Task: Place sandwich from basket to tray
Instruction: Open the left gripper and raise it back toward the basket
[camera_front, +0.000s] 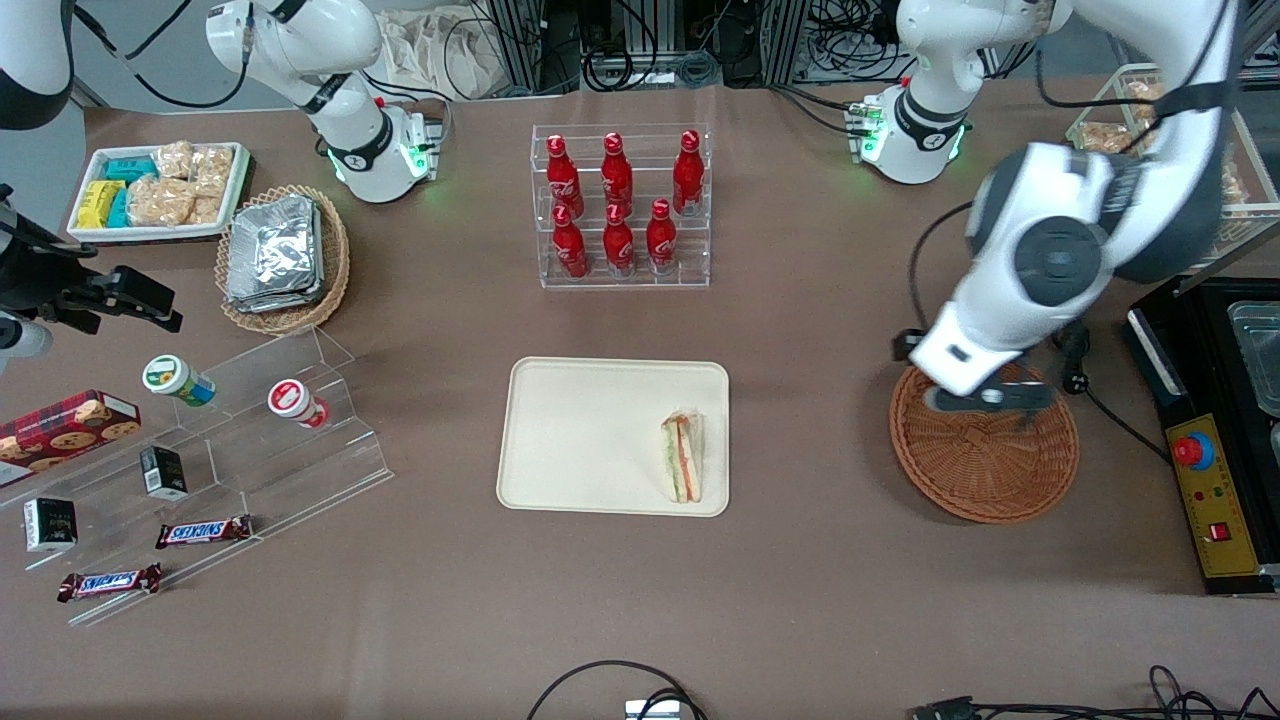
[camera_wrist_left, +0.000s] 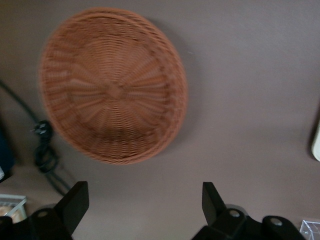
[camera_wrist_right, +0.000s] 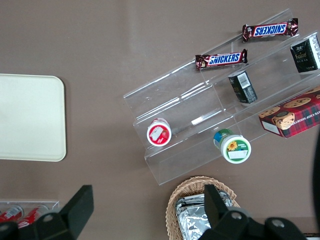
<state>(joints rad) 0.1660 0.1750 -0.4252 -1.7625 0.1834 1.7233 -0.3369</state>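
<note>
Brown tabletop (camera_front: 820, 560), small triangular pale-bread sandwich (camera_front: 683, 457) lying on large cream rectangular tray (camera_front: 590, 435).
Left arm's gripper (camera_wrist_left: 145, 200) above round reddish-brown wicker basket (camera_wrist_left: 114, 85), fingers (camera_wrist_left: 75, 199) spread wide, holding nothing; basket w/ nothing inside, well apart from tray.

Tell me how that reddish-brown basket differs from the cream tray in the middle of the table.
The basket is round, woven and reddish-brown; the tray is rectangular, smooth and cream. The basket is empty, while the tray carries the sandwich near its edge toward the working arm's end. The open gripper hangs above the basket, not the tray. The tray looks wider. Both are shallow and sit flat on the brown table.
</note>
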